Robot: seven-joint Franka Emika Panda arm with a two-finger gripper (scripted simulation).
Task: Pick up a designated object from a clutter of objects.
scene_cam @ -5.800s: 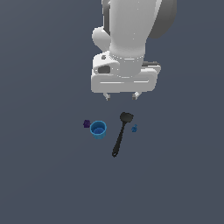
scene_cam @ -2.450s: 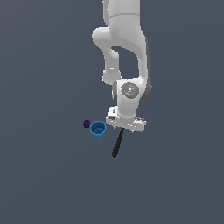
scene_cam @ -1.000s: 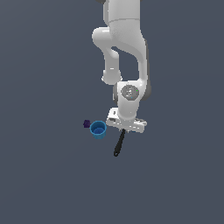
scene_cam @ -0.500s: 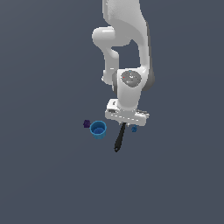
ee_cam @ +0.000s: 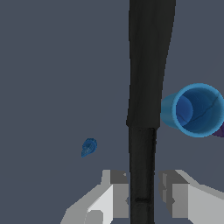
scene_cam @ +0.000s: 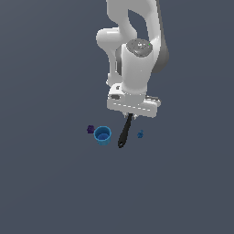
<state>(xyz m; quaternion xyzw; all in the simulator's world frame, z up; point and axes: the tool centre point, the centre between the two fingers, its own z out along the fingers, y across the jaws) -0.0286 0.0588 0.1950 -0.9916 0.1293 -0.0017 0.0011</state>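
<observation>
Spatula [ee_cam: 146, 87] is clamped in the hand [ee_cam: 143, 192] near its head end with the long handle hanging down beside the blue cup [scene_cam: 103, 135], so slip or swing in the pinch is risked if the off-centre weight is jerked

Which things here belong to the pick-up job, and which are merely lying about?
Belonging to the job:
black spatula
pincer, closed on the spatula's shaft

Lying about:
blue cup
tiny purple piece
tiny blue piece
</observation>
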